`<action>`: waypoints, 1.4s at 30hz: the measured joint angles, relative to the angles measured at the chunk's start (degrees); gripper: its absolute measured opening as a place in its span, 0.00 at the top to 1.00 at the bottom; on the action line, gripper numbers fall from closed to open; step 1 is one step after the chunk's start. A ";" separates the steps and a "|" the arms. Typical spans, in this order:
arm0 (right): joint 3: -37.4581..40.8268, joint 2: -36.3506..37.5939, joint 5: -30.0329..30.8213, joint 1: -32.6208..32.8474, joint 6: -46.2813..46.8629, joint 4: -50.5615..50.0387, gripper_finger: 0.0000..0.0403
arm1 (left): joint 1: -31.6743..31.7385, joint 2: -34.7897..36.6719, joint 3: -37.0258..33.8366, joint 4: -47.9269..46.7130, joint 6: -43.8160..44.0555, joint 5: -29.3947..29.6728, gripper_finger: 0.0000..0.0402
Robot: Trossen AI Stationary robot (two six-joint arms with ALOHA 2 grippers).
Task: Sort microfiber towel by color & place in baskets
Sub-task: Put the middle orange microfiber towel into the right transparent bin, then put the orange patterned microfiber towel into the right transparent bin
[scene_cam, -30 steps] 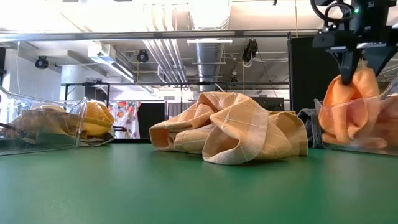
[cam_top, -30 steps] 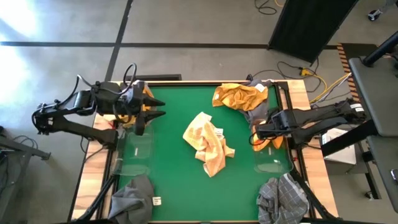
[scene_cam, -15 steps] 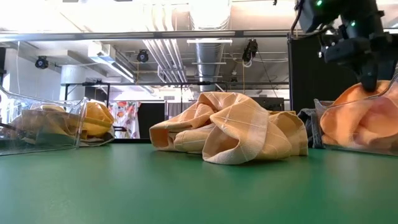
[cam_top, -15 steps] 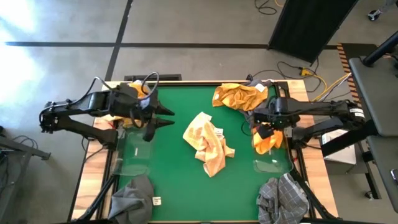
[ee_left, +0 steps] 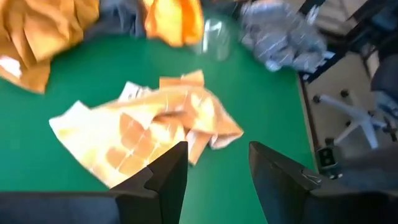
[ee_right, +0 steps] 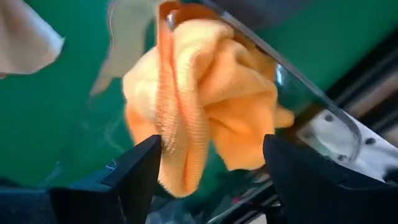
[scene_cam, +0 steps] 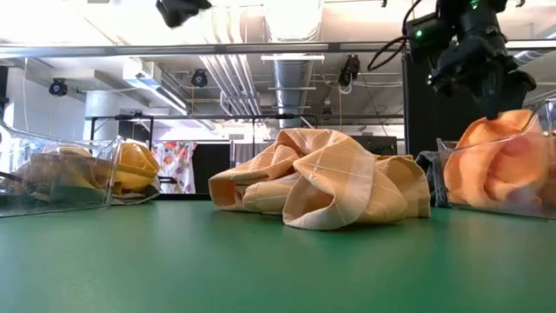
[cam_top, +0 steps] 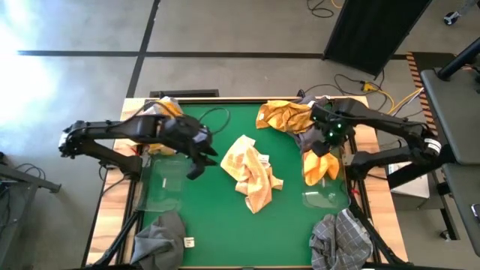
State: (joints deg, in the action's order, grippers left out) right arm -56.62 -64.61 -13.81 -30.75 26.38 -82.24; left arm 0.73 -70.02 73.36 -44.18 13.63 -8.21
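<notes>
Orange towel (ee_right: 205, 106) in right basket (cam_top: 328, 196), below open right claw (ee_right: 208, 168).

No text, label, brand, number or sign can be read anywhere.

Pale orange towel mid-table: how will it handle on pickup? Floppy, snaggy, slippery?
The pale orange towel lies crumpled in loose folds, so it is probably floppy and would drape and hang from a pinch. It looks thin and light, likely to drag and bunch on the green table rather than slide whole if pushed. Its raised folds should give the left tool an easy pinch point.
</notes>
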 joint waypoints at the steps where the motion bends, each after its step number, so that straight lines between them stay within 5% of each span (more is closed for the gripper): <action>1: 0.00 -0.01 1.05 -1.30 -1.07 -0.02 0.32 | 0.00 -0.98 0.00 -0.15 0.01 0.00 0.61; 5: -0.24 0.01 12.45 -4.32 -3.48 -0.09 0.34 | 0.00 -4.53 0.00 -0.25 0.46 0.00 0.61; 12: -4.96 1.42 13.71 -1.01 -6.56 1.01 0.35 | 0.00 -12.20 0.00 0.92 2.41 2.47 0.61; 20: -3.26 7.44 14.02 15.54 -5.10 12.08 0.33 | 0.00 -22.10 0.00 7.04 2.41 8.61 0.61; 30: -1.44 5.89 16.89 38.04 -2.46 24.61 0.37 | 0.58 -32.13 1.12 14.80 1.17 11.18 0.61; 36: -1.51 5.32 20.04 44.31 5.07 24.26 0.35 | 0.56 -37.16 1.97 22.31 -1.43 11.97 0.59; 42: -1.76 5.21 20.49 46.79 13.05 24.10 0.33 | 0.39 -45.30 2.12 26.06 -4.99 11.80 0.45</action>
State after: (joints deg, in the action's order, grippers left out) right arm -58.38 -59.40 6.68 16.04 39.43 -58.14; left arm 1.13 -115.32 75.49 -18.11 8.64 3.60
